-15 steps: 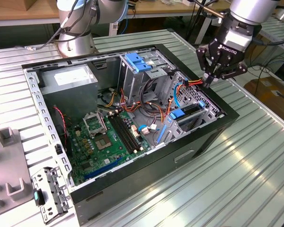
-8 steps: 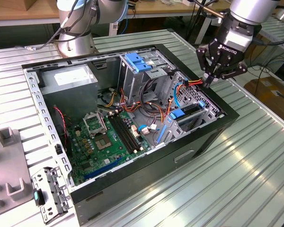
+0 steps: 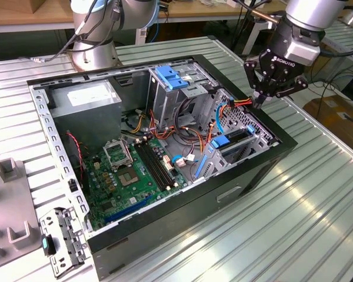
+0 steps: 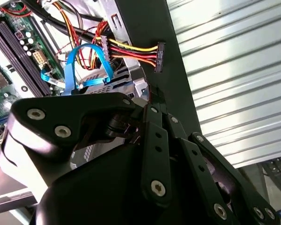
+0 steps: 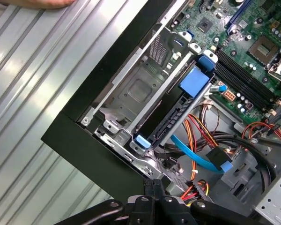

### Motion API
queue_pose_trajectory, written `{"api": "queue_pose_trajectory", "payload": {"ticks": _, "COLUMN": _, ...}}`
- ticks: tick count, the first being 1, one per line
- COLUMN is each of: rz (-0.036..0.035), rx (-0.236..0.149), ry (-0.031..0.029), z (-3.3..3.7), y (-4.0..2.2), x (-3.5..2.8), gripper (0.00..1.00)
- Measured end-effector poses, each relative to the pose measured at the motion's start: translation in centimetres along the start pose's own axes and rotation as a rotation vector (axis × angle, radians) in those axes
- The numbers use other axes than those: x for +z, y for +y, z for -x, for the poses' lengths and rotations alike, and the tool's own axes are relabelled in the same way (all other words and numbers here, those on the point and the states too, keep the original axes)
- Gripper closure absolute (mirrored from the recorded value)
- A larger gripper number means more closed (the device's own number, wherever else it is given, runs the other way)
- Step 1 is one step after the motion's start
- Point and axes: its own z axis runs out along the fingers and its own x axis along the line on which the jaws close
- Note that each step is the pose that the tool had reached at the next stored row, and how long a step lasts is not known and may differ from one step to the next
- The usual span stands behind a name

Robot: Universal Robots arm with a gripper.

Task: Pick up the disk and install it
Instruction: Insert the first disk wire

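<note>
The computer case (image 3: 182, 205) lies open on its side on the ribbed metal table (image 3: 317, 194); the gripper (image 3: 260, 101) hangs over the case's edge at the exterior view's right, just above the drive cage (image 3: 247, 132); its jaws are pinched together, and I can make out nothing held between them; both wrist views show the black fingers (image 5: 153, 185) meeting at their tips over the same edge. The disk (image 5: 175, 117) stands on edge inside that cage, a dark slab with a blue rail tab at each end; its label is turned out of sight; in the exterior view it sits low in the cage, below the gripper and apart from it. A bundle of red, yellow and orange wires (image 4: 131, 49) ends in a black plug near the fingertips; a blue flat cable (image 5: 201, 159) runs beside it. The green motherboard (image 3: 135, 170) fills part of the case floor; a grey box with a white sticker (image 3: 85, 100) sits in the far corner; a blue slotted plate (image 3: 173, 76) tops the upright bay.
</note>
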Motion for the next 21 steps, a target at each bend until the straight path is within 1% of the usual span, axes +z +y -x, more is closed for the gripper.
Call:
{"api": "queue_pose_trajectory", "payload": {"ticks": 1, "rz": -0.0001, "rx": -0.001, "ry": -0.0001, "z": 0.18, "y": -0.21, "x": 0.0, "gripper": 0.89}}
{"api": "queue_pose_trajectory", "payload": {"ticks": 2, "rz": -0.0001, "rx": -0.003, "ry": -0.0002, "z": 0.45, "y": -0.56, "x": 0.0, "gripper": 0.89}}
{"api": "queue_pose_trajectory", "payload": {"ticks": 5, "rz": -0.0002, "rx": -0.006, "ry": -0.0002, "z": 0.84, "y": -1.25, "x": -0.01, "gripper": 0.89}}
{"api": "queue_pose_trajectory", "payload": {"ticks": 6, "rz": -0.0002, "rx": -0.008, "ry": -0.0002, "z": 0.86, "y": -1.41, "x": -0.01, "gripper": 0.89}}
{"api": "queue_pose_trajectory", "payload": {"ticks": 8, "rz": -0.0003, "rx": -0.013, "ry": -0.0002, "z": 0.89, "y": -1.97, "x": -0.01, "gripper": 0.89}}
{"api": "queue_pose_trajectory", "payload": {"ticks": 10, "rz": -0.0004, "rx": -0.02, "ry": -0.0003, "z": 0.85, "y": -2.3, "x": 0.0, "gripper": 0.89}}
{"api": "queue_pose_trajectory", "payload": {"ticks": 11, "rz": -0.0006, "rx": -0.029, "ry": -0.0002, "z": 0.82, "y": -2.4, "x": 0.0, "gripper": 0.89}}
{"api": "queue_pose_trajectory", "payload": {"ticks": 12, "rz": -0.0008, "rx": -0.039, "ry": -0.0001, "z": 0.79, "y": -2.44, "x": 0.0, "gripper": 0.89}}
{"api": "queue_pose_trajectory", "payload": {"ticks": 14, "rz": -0.0017, "rx": -0.079, "ry": -0.0001, "z": 0.66, "y": -2.61, "x": 0.04, "gripper": 0.89}}
{"api": "queue_pose_trajectory", "payload": {"ticks": 15, "rz": -0.0019, "rx": -0.089, "ry": 0.0, "z": 0.62, "y": -2.68, "x": 0.05, "gripper": 0.89}}
{"api": "queue_pose_trajectory", "payload": {"ticks": 16, "rz": -0.0021, "rx": -0.104, "ry": 0.0001, "z": 0.61, "y": -2.69, "x": 0.05, "gripper": 0.83}}
{"api": "queue_pose_trajectory", "payload": {"ticks": 17, "rz": -0.0028, "rx": -0.132, "ry": 0.0, "z": 0.61, "y": -2.69, "x": 0.07, "gripper": 0.83}}
{"api": "queue_pose_trajectory", "payload": {"ticks": 21, "rz": -0.0042, "rx": -0.203, "ry": 0.0002, "z": 0.6, "y": -2.7, "x": 0.15, "gripper": 0.82}}
